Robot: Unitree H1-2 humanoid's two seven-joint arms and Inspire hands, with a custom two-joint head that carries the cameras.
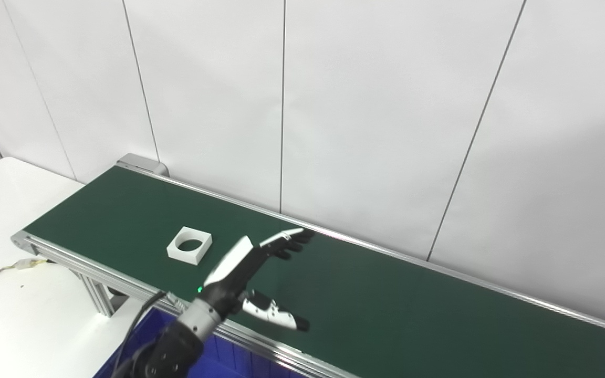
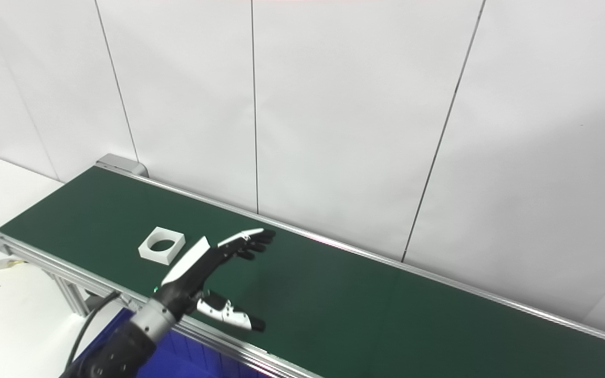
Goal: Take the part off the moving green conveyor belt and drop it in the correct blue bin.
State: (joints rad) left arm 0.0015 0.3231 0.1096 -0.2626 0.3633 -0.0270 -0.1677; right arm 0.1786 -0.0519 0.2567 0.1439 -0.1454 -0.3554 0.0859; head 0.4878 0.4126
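A white square part with a round hole (image 1: pixel 189 244) lies flat on the green conveyor belt (image 1: pixel 386 294), toward its left end. My left hand (image 1: pixel 252 275) hovers over the belt just right of the part, open, with fingers stretched toward the far rail and thumb spread to the right. Nothing is in it. A gap of bare belt separates the hand from the part. A blue bin (image 1: pixel 218 362) shows partly below the belt's near rail, behind my left forearm. My right hand is out of sight.
The belt runs diagonally from upper left to lower right, with aluminium rails and a white panelled wall behind. A white table (image 1: pixel 13 294) stands at the left with a cable and connector (image 1: pixel 27 264) on it.
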